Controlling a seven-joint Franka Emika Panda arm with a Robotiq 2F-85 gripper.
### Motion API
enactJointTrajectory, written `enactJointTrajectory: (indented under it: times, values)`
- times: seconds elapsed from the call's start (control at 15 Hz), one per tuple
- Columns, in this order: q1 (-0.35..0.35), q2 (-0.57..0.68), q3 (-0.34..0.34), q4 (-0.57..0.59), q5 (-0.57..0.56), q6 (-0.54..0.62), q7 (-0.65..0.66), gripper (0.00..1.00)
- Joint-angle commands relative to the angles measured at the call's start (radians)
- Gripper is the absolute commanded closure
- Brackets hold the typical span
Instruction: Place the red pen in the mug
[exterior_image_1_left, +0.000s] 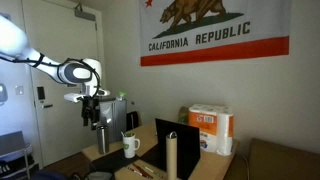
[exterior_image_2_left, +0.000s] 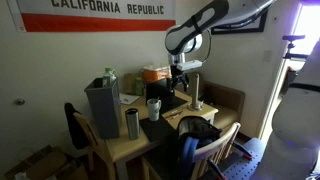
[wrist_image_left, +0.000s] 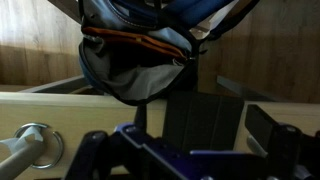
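Note:
The white mug (exterior_image_1_left: 131, 147) stands on the wooden table (exterior_image_1_left: 150, 165), with dark items sticking out of it; it also shows in an exterior view (exterior_image_2_left: 154, 108). A thin reddish streak that may be the red pen (exterior_image_1_left: 139, 170) lies on the table in front of the mug; it is too small to be sure. My gripper (exterior_image_1_left: 93, 115) hangs in the air beside the table, apart from the mug, and shows above the table in an exterior view (exterior_image_2_left: 181, 86). In the wrist view the gripper (wrist_image_left: 175, 140) looks open and empty.
A paper-towel pack (exterior_image_1_left: 212, 128), a black screen (exterior_image_1_left: 180, 140) and an upright roll (exterior_image_1_left: 171, 155) stand on the table. A grey box (exterior_image_2_left: 103, 108) and a metal cylinder (exterior_image_2_left: 132, 123) are there too. A chair with a bag (wrist_image_left: 135, 55) shows in the upper part of the wrist view.

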Motion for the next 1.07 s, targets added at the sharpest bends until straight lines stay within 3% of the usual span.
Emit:
enactJointTrajectory:
  times: [0.0,0.67,1.0]
  values:
    - [-0.006,0.000,0.006,0.002,0.001,-0.002,0.000,0.00]
    - [-0.006,0.001,0.006,0.002,0.001,-0.002,0.000,0.00]
    - [-0.031,0.147,-0.003,0.117,-0.038,0.037,0.118,0.00]
